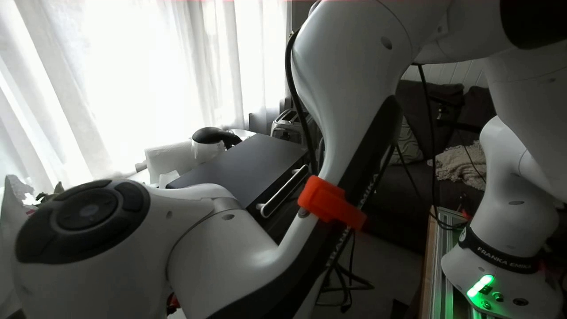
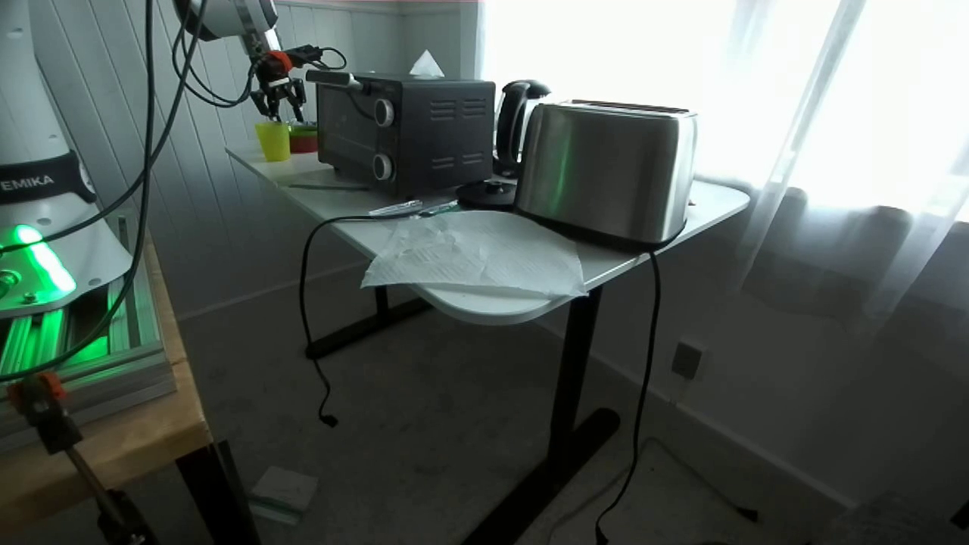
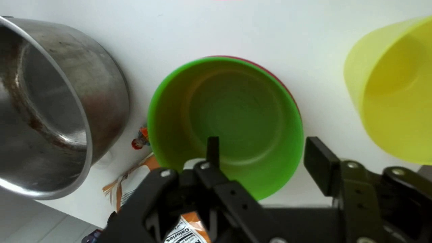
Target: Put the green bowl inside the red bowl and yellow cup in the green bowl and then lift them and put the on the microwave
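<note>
Round green bowl (image 3: 233, 114) mouth-up inside red bowl (image 2: 303, 144), yellow cup (image 2: 273, 142) upright nearby, gripper (image 3: 263, 152) spread wide above, holding nothing

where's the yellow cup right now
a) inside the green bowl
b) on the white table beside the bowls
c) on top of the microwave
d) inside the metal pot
b: the wrist view shows the yellow cup on the white table, with a gap between it and the green bowl.
</note>
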Available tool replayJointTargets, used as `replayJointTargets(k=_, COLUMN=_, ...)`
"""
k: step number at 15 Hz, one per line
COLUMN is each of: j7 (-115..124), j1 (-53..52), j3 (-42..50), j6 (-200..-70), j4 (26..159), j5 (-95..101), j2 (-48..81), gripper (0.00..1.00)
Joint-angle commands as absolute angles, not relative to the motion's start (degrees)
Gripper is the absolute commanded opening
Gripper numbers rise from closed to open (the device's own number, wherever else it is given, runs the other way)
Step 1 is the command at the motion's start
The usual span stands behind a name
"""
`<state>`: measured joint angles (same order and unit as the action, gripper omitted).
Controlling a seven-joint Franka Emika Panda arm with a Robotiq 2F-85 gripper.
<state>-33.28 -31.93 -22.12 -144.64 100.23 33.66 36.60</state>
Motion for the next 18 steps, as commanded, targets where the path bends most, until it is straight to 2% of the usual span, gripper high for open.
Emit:
replayJointTargets(k=1, j7=-32.6, j1=-32.1, j3=-21.5, j6=-145.6, j4=100.9, j5=33.2, j2=35.0, gripper=0.97)
replayJointTargets(k=3, j7=-32.2, j1=-31.8, j3=-21.6, j6=-145.1, j4=102.1, j5=33.0, j2=33.3, gripper=1.00)
replayJointTargets(k=12, j7=-34.9, j1=-24.9, j3=-24.5, j6=-147.2, j4=118.1, j5=29.8, j2=21.0, gripper=1.00)
replayJointTargets(k=18, j7=-42.3, j1=-22.9, j3=-27.1, j6=-150.1, j4=123.8, j5=25.9, j2=20.4, gripper=1.00)
